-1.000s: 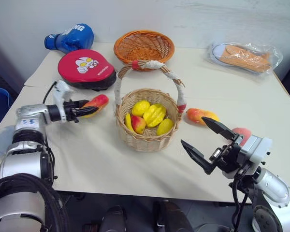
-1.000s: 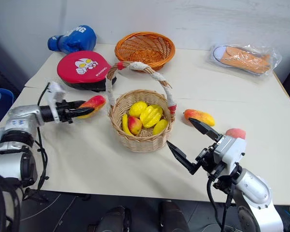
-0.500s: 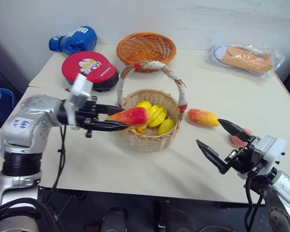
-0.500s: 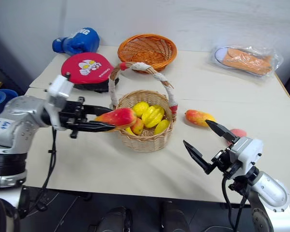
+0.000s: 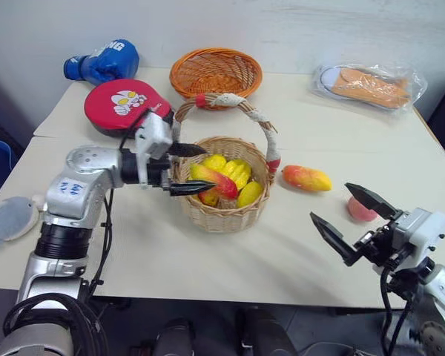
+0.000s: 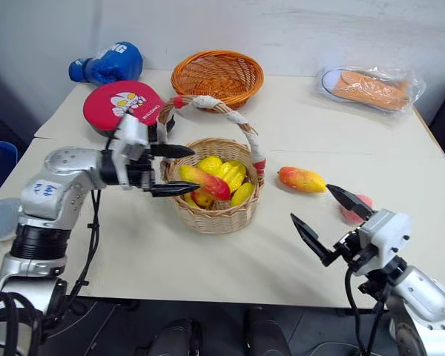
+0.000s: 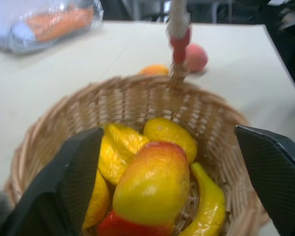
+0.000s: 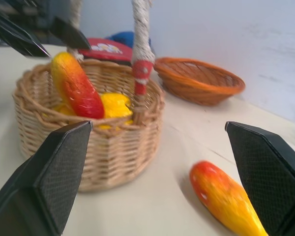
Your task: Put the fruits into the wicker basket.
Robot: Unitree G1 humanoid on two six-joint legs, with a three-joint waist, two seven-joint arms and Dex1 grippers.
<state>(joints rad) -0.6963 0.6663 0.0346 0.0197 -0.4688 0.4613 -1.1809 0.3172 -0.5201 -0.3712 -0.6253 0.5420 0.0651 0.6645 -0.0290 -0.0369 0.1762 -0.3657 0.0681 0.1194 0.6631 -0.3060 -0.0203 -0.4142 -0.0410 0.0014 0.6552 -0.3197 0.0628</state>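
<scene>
Left wrist view shows 1 mango (image 7: pixel 150 189) inside the wicker basket (image 5: pixel 226 215) between the wide left gripper (image 5: pixel 185 168); right gripper (image 5: pixel 348 220) spread, empty.

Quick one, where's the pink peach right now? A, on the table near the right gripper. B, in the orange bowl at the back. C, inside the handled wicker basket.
A: the peach lies on the table, just beyond the open right gripper, outside the wicker basket.

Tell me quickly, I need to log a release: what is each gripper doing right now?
Left gripper: open at the tan woven handled basket, the red-to-yellow toy mango lying in it, not gripped.
Right gripper: open, holding nothing.
</scene>
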